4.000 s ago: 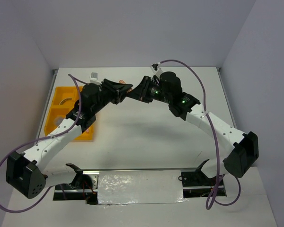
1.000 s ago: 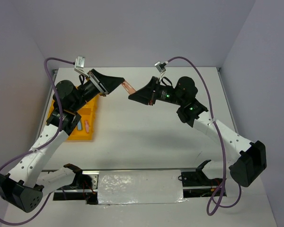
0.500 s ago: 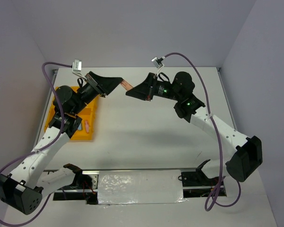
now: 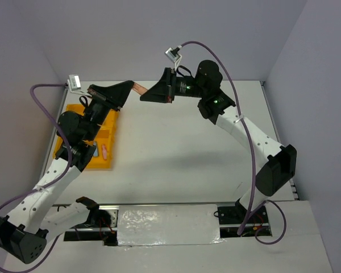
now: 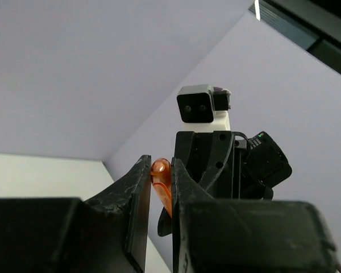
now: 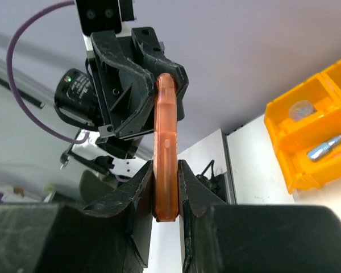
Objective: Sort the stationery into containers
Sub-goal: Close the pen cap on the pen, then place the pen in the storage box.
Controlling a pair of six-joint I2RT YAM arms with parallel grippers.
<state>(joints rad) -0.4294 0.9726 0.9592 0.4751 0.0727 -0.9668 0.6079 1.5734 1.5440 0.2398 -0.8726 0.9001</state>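
Two grippers, one item shared between them.

- Orange clip [image 4: 138, 87]: in the air above the table's [image 4: 176, 153] far edge, toward its far left corner. It touches neither the table nor the tray. Over the last second you have carried it leftward and farther back, closer to the tray.
- Left gripper [image 4: 129, 87]: fingers closed on one end of the clip. Its wrist view shows the orange tip pinched between them.
- Right gripper [image 4: 144, 96]: fingers closed on the other end. Its wrist view shows the clip standing edge-on in the narrow gap.
- Tray [image 4: 100, 165]: yellow, lying along the table's left edge, with the left arm partly over it. A pink piece [image 4: 104, 152] already lies in a near compartment. The right wrist view shows a small silver piece [image 6: 325, 148] lying in another.

Meaning for the task: both arms hold the same clip, so neither can place it alone. This reads as a handover in progress. One side must let go before the clip can go down, and the left arm sits nearer the tray. Release slowly, since a pull from either arm could twist the clip out of the other's grip.
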